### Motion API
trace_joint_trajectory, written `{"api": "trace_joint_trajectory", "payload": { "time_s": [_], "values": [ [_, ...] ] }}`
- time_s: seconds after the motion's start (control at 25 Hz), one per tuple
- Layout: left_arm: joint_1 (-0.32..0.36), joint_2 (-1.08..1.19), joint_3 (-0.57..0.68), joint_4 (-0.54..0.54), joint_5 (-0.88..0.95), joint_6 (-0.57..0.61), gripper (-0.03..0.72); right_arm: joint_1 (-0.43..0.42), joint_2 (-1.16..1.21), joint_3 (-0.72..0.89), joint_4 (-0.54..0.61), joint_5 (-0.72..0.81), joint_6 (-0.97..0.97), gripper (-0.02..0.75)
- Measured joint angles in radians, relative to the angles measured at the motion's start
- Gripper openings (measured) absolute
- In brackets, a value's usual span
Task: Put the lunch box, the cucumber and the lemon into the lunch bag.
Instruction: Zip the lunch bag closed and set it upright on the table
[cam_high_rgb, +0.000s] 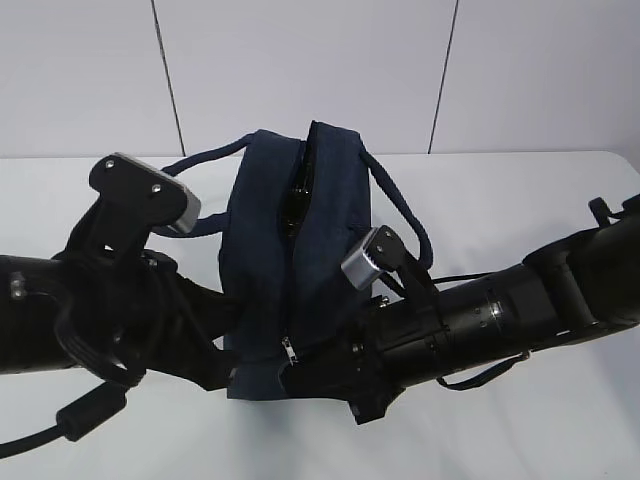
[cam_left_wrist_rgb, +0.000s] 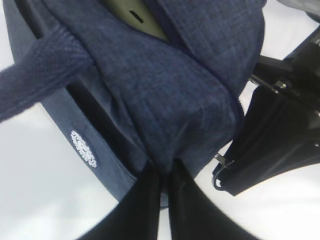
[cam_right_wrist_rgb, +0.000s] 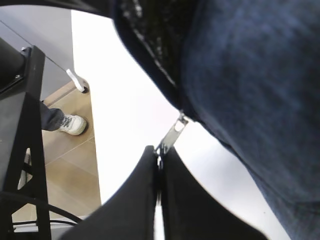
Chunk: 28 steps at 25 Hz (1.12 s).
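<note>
Lunch bag (cam_high_rgb: 262, 230) contents mostly hidden behind navy fabric.

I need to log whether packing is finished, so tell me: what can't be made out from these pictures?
- Cucumber and lemon: in no view; the lunch bag fabric hides its inside.
- Lunch box: uncertain; only a pale sliver shows through the bag's opening in the left wrist view.
- Left gripper: its fingertips are buried in a pinched fold of bag fabric.
- Right gripper: shut on the zipper pull; this can be made out in the exterior view.
</note>
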Motion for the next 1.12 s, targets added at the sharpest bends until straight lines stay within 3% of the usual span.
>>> {"api": "trace_joint_trajectory", "payload": {
  "time_s": [0.56,0.8,1.12],
  "values": [
    [0.0,0.0,0.0,0.006,0.006,0.0,0.001,0.0,-0.068,0.0,-0.129,0.03,0.068,-0.013],
    [0.0,0.0,0.0,0.008,0.009,0.0,0.001,0.0,-0.133,0.0,-0.198,0.005,0.185,-0.013],
    [0.0,0.0,0.0,0.008,0.013,0.0,0.001,0.0,-0.152,-0.081,-0.387,-0.007,0.331,-0.013]
  ]
}}
